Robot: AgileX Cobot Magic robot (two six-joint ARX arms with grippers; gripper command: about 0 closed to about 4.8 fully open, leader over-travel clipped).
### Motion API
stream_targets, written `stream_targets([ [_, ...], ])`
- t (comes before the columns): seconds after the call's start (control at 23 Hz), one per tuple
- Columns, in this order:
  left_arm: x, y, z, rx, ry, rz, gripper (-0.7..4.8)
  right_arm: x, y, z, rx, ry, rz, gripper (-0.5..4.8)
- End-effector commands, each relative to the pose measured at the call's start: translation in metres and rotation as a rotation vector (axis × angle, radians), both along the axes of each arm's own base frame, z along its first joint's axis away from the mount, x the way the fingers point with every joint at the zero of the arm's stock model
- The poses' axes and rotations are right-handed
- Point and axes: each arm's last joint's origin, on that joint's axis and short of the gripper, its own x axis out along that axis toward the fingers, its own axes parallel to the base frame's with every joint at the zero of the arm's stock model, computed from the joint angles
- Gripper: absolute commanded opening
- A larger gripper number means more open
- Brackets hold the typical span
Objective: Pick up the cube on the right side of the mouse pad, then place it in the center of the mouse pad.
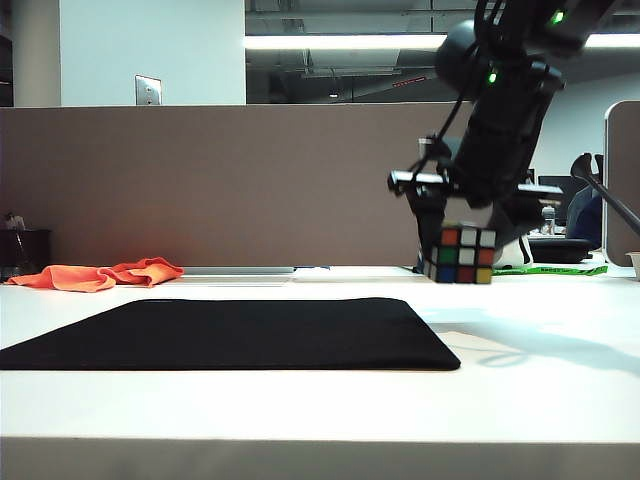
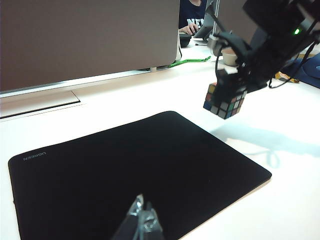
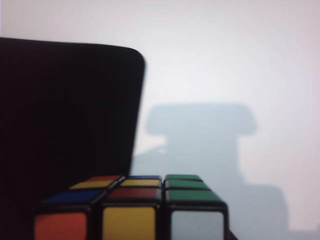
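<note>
The cube (image 1: 460, 255), with black edges and coloured stickers, hangs in the air just past the right edge of the black mouse pad (image 1: 230, 335). My right gripper (image 1: 452, 238) comes down from above and is shut on it. In the right wrist view the cube (image 3: 130, 207) fills the near edge, with the mouse pad (image 3: 65, 110) and bare table beneath; the fingers are hidden. The left wrist view shows the cube (image 2: 225, 99) held clear of the table beside the mouse pad (image 2: 125, 170). My left gripper (image 2: 142, 217) is shut with nothing in it, well above the table.
An orange cloth (image 1: 100, 274) lies at the back left of the white table. A brown partition (image 1: 200, 185) runs along the back. A green strap (image 1: 560, 269) and a cup (image 2: 230, 57) sit at the far right. The arm's shadow falls right of the pad.
</note>
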Motion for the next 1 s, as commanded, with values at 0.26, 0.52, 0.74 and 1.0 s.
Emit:
stream_targets([
  [0.26, 0.0, 0.0, 0.003, -0.005, -0.016, -0.005, -0.06, -0.015, 0.026, 0.025, 0.176, -0.046, 0.163, 3.02],
  [0.52, 0.0, 0.0, 0.003, -0.006, -0.016, -0.004, -0.06, -0.031, 0.068, 0.036, 0.196, -0.18, 0.243, 3.06],
  [0.74, 0.0, 0.0, 0.003, -0.006, -0.016, -0.003, -0.06, -0.042, 0.094, 0.036, 0.219, -0.221, 0.306, 3.25],
  [1.0, 0.0, 0.0, 0.003, -0.006, -0.016, -0.003, -0.06, -0.036, 0.131, 0.027, 0.205, -0.179, 0.365, 3.28],
])
